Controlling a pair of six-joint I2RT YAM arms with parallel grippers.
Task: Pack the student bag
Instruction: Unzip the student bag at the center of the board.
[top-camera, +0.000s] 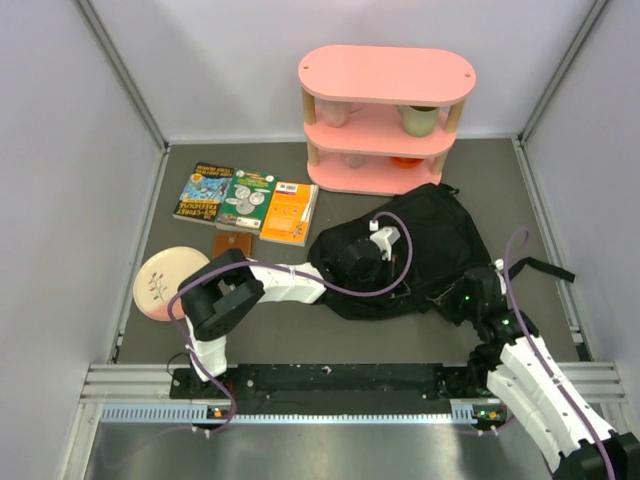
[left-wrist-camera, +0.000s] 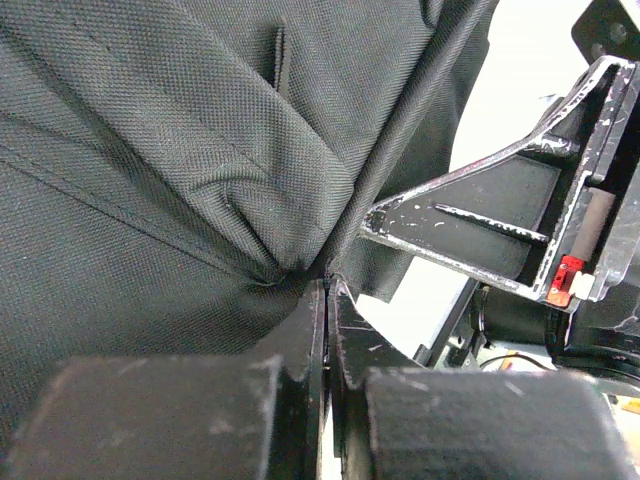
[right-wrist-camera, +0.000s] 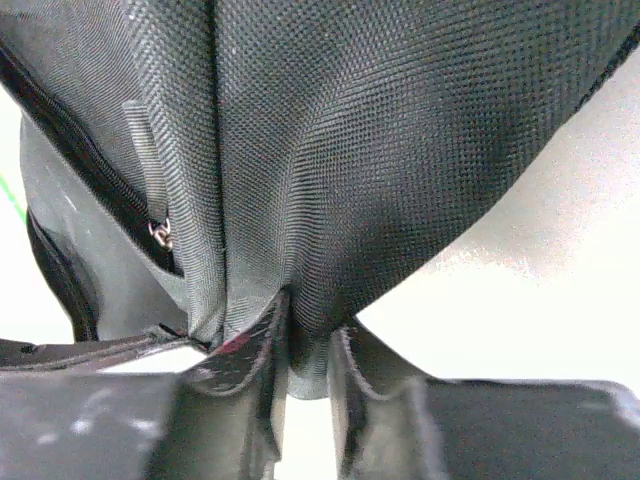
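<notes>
Closest to the left wrist lens, the left claw (left-wrist-camera: 325, 290) is seen fully shut, its two black fingers pressed together with a pucker of the bag (left-wrist-camera: 150, 150) pinched at their tips. At the right wrist, the right claw (right-wrist-camera: 300, 325) is held nearly closed, with only a narrow gap left between its fingers. That gap is filled by a hanging fold of the same woven black fabric, so the bag is gripped there too. A zip (right-wrist-camera: 95, 165) with a small metal pull is seen running down the fabric to the left of that fold. From above, the bag is shown slumped on the dark table (top-camera: 300, 340), right of centre, just in front of a pink shelf (top-camera: 385, 75). It is held by the left claw near the middle of its near edge and by the right claw at its near right edge, and a strap (top-camera: 545, 268) is trailed out to the right. Three books (top-camera: 250, 200) are laid side by side to the left of the bag, with a small brown item (top-camera: 233, 244) just in front of them and a pink plate (top-camera: 165, 283) nearer the left wall. Printing is visible on the book covers, but it is too small to be read.
</notes>
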